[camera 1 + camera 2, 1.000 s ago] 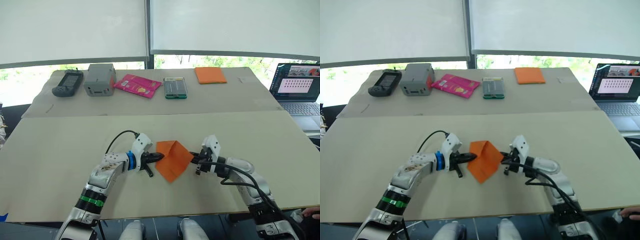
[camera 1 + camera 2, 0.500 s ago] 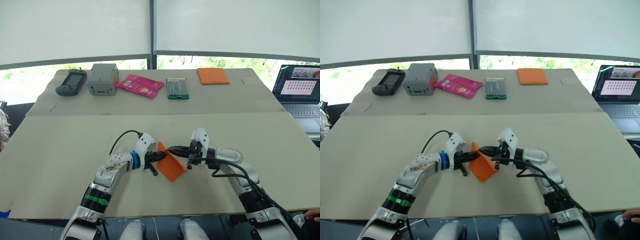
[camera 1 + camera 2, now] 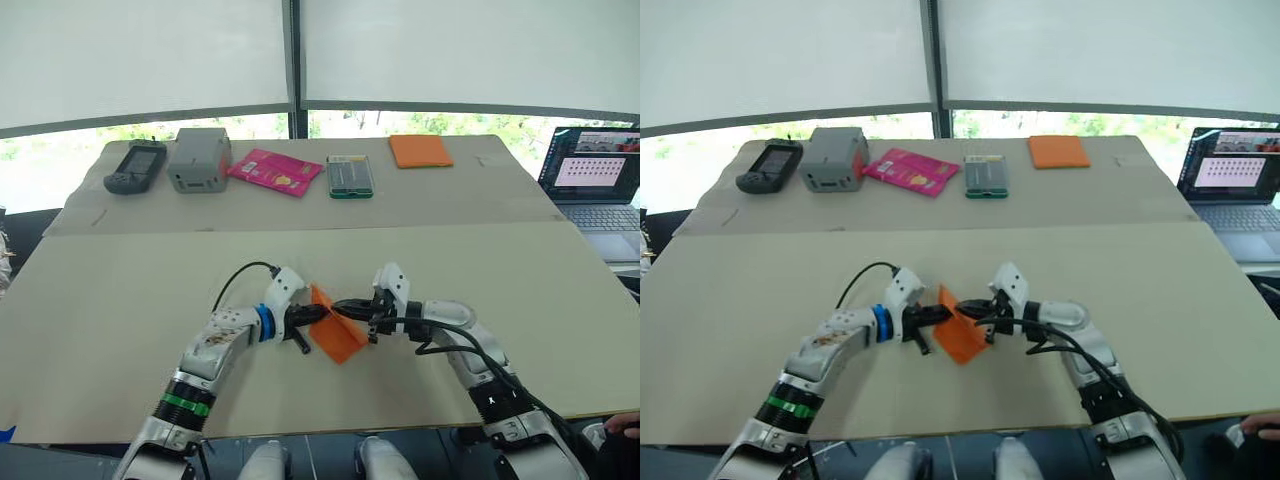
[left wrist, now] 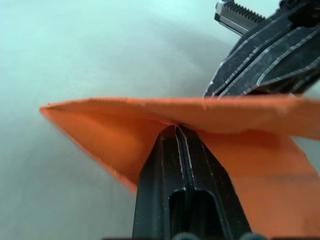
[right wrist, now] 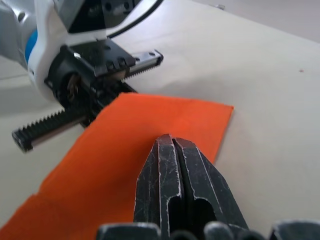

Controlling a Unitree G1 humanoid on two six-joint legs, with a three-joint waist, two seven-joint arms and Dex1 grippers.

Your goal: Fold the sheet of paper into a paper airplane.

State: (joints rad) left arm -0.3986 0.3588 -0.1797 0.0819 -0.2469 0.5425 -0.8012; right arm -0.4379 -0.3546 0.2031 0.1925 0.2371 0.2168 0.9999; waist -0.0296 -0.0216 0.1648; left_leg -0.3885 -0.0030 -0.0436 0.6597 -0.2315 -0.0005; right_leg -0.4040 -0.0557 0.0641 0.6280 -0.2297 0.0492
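Note:
The sheet of paper (image 3: 338, 338) is bright orange and lies near the front middle of the beige table (image 3: 120, 300), partly folded, with one flap raised off the surface. My left gripper (image 3: 318, 314) is at its left edge, shut, with its tips (image 4: 176, 131) tucked into the fold of the paper (image 4: 115, 125). My right gripper (image 3: 343, 306) comes from the right, shut on the raised flap, tip to tip with the left one. In the right wrist view its shut fingers (image 5: 170, 150) lie over the orange paper (image 5: 125, 145).
Along the back table stand a black handheld device (image 3: 135, 166), a grey box (image 3: 198, 158), a pink packet (image 3: 275, 170), a green-edged case (image 3: 350, 175) and a smooth orange rectangle (image 3: 420, 150). A laptop (image 3: 592, 175) sits at far right. A person's hand (image 3: 625, 425) shows at bottom right.
My right gripper has swept left with the paper's right corner, lifting that flap over toward the left gripper. The left gripper has stayed at the paper's left edge.

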